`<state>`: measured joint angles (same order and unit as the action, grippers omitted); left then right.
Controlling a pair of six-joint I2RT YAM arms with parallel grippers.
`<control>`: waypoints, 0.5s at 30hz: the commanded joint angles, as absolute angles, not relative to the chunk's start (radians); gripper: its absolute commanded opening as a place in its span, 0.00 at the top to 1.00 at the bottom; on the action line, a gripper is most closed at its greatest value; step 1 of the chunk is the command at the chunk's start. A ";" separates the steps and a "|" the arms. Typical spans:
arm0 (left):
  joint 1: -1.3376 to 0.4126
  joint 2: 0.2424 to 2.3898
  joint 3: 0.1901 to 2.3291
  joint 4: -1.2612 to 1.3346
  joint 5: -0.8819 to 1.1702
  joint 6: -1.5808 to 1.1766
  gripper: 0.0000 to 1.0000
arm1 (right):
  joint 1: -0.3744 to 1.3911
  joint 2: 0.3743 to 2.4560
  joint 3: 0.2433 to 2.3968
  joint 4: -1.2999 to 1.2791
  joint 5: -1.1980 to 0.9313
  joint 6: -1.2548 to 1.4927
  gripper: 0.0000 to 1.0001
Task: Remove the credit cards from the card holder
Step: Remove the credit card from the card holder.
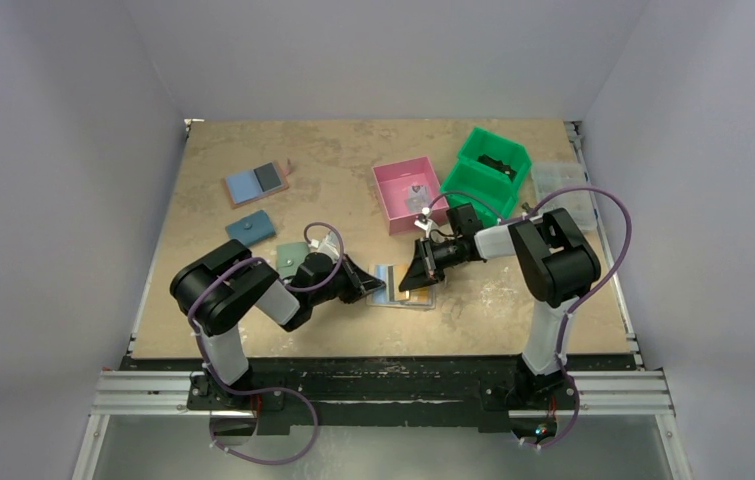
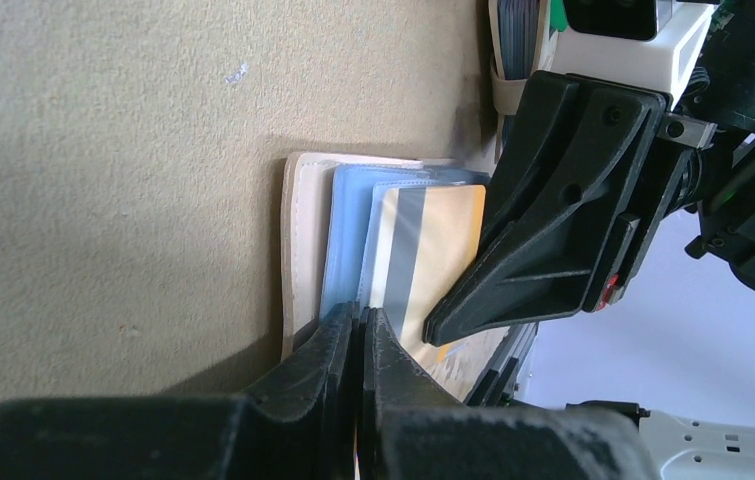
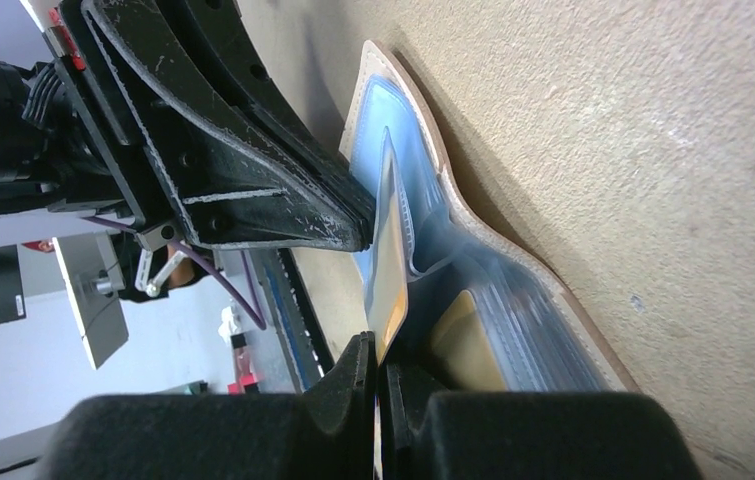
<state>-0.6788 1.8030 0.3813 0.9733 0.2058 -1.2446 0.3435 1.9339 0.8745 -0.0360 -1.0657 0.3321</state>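
The card holder [image 1: 405, 296] lies open on the table between my two grippers, its beige edge and pale blue panel [image 2: 345, 235] showing. A gold-yellow credit card [image 2: 440, 245] with a grey stripe stands half out of the pale blue pocket. My right gripper [image 3: 381, 352] is shut on that card's [image 3: 390, 270] free edge. A second gold card [image 3: 463, 340] sits in the darker panel's pocket. My left gripper [image 2: 360, 325] is shut, its tips pressed on the pale blue panel beside the card. In the top view the left gripper [image 1: 378, 289] and the right gripper [image 1: 411, 281] almost meet over the holder.
A pink bin [image 1: 393, 185] and a green bin [image 1: 475, 180] stand behind the right arm, with a clear box [image 1: 563, 180] at the far right. Another open holder [image 1: 256, 183], a teal case [image 1: 251, 228] and a green case [image 1: 291, 256] lie at the left.
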 commanded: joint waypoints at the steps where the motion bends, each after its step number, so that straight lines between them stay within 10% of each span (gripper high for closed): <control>1: -0.662 1.838 0.347 0.847 0.177 -1.197 1.00 | 0.308 1.904 0.856 -0.053 -1.003 0.293 0.93; 9: -0.638 1.846 0.312 1.011 0.250 -1.221 1.00 | 0.296 1.902 0.857 -0.061 -1.017 0.284 1.00; 15: -0.624 1.866 0.295 1.181 0.336 -1.242 0.72 | 0.290 1.904 0.859 -0.055 -1.069 0.269 1.00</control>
<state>-0.6361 1.8359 0.3271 1.1007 0.2935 -1.2488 0.3111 1.9339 0.8730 -0.0566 -1.0817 0.3264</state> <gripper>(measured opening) 0.168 0.080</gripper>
